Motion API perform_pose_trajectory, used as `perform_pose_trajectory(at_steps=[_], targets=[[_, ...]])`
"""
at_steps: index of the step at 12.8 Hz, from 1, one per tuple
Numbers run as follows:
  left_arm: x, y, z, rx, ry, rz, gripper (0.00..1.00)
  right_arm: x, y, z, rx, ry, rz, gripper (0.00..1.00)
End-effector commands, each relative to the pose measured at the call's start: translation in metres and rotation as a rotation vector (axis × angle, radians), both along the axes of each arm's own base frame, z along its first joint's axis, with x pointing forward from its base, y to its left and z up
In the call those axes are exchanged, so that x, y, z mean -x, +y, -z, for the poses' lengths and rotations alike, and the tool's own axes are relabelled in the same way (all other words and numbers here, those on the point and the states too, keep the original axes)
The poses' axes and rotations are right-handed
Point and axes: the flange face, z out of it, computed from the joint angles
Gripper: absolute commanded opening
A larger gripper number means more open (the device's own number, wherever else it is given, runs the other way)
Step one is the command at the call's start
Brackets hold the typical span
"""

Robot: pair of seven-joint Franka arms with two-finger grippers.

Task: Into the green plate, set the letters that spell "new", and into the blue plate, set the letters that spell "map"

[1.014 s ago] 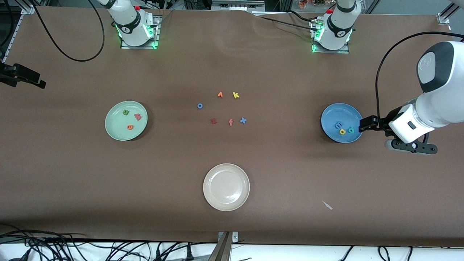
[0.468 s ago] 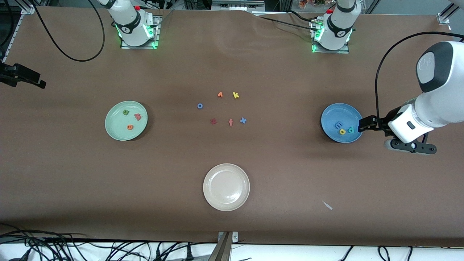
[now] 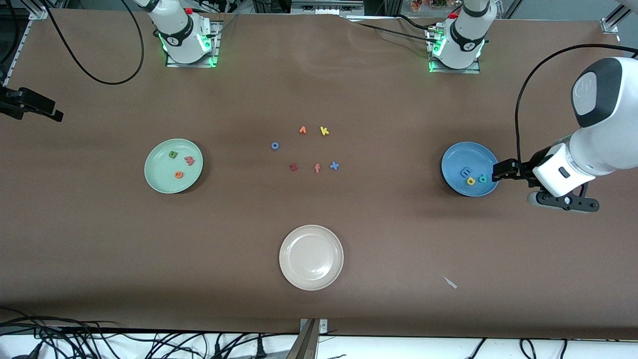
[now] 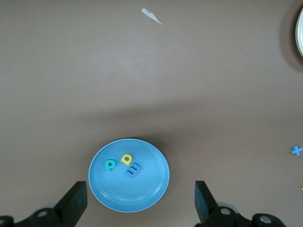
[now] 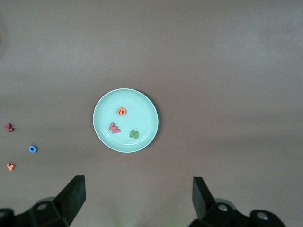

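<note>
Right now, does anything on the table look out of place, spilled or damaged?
One oddity: a small pale scrap lies on the bare table, nearer the front camera than the blue plate. It resembles torn paper or tape, not a letter. Nothing looks spilled or damaged.

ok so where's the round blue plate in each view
Front view: round medium-blue shallow plate toward the left arm's end of the table, holding three foam letters.
Left wrist view: it lies low in the picture, between the open jaws.
Right wrist view: not in it.
Shared landmark: small blue foam "x".
</note>
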Motion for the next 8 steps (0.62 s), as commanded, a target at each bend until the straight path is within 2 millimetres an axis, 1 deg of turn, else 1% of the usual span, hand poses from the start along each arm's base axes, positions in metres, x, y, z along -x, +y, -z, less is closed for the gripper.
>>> perform_pose_trajectory(at_steps=[1, 5, 8], targets=[[0.0037, -0.0009, -0.0024, 0.022, 0.003, 0.014, 1.00, -0.0015, -0.0026, -0.0039, -0.016, -0.006, -0.001, 1.00], [0.0040, -0.0018, -0.0023, 0.023, 0.004, 0.017, 1.00, -0.0007, -0.0015, -0.0026, -0.017, 0.003, -0.003, 1.00], [0.0036, -0.0017, -0.0015, 0.023, 0.004, 0.017, 1.00, -0.0008, -0.0049, -0.0012, -0.017, 0.003, 0.005, 1.00]])
